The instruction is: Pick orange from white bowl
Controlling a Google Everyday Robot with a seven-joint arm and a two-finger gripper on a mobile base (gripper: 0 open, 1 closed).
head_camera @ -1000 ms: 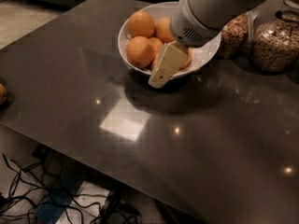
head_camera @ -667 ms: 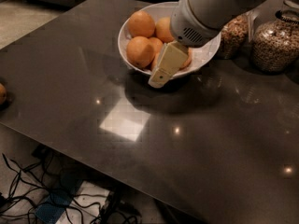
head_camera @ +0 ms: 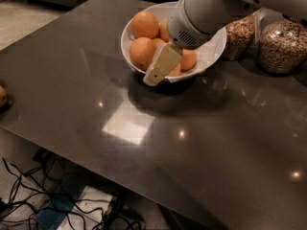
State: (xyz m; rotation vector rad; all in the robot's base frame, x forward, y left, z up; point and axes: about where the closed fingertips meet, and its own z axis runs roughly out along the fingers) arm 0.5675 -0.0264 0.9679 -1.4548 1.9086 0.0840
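**While the gripper hangs at the bowl's rim, no orange is held yet**

Since the dark table [head_camera: 144, 166] fills most of the view, we start there. It carries the whole scene, and the robot's thick pale arm [head_camera: 211, 8] reaches in over its far side from the upper right. Under the arm sits the white bowl [head_camera: 213, 51], near the table's far edge and heaped with oranges. Just to the bowl's right stand two glass jars of cereal [head_camera: 283, 44], close enough for the arm to brush.

Of the oranges, one [head_camera: 145, 24] rides high at the back left and another [head_camera: 142, 51] lies in front of it; others are partly hidden by the arm. The gripper [head_camera: 154, 74] is low over the bowl's near rim, just beside the front orange. We cannot tell whether it is wide or narrow, but it is not holding anything.

We judge that the approach is made, while the grasp and lift are left. A stray orange [head_camera: 1, 96] lies well apart at the table's left edge.
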